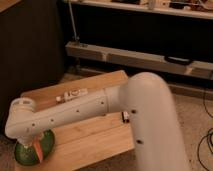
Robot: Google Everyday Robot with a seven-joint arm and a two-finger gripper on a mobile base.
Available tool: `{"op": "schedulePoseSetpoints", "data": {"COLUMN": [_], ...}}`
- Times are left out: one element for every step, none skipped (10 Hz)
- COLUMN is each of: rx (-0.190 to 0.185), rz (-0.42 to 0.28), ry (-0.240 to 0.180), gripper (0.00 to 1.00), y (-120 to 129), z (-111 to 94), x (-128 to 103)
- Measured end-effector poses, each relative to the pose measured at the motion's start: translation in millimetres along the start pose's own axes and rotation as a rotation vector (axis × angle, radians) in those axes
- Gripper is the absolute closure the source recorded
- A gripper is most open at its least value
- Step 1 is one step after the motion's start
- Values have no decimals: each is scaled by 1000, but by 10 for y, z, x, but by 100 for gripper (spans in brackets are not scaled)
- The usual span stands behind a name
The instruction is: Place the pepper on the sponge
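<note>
Thick white arm (75,112) — rounded joints, small dark screw holes

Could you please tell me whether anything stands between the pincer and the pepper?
Nothing visible does: the shut pincer, at the view's lower left, is right at the pepper above the green dish.
</note>
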Motion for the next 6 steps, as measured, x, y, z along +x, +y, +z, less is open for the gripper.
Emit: {"op": "schedulePoseSetpoints", "data": {"rx": [14,22,27,25,10,-2], "rz": [-10,-9,-2,19,63,92], "ry": [62,101,138,183,229,247], "gripper": [100,100,100,100,100,100], "y": [16,45,105,226,445,586], "z": [-359,-600,-841,-1160,-1530,-1710], "x": [-68,-105,-133,-155,-157,-136]}}
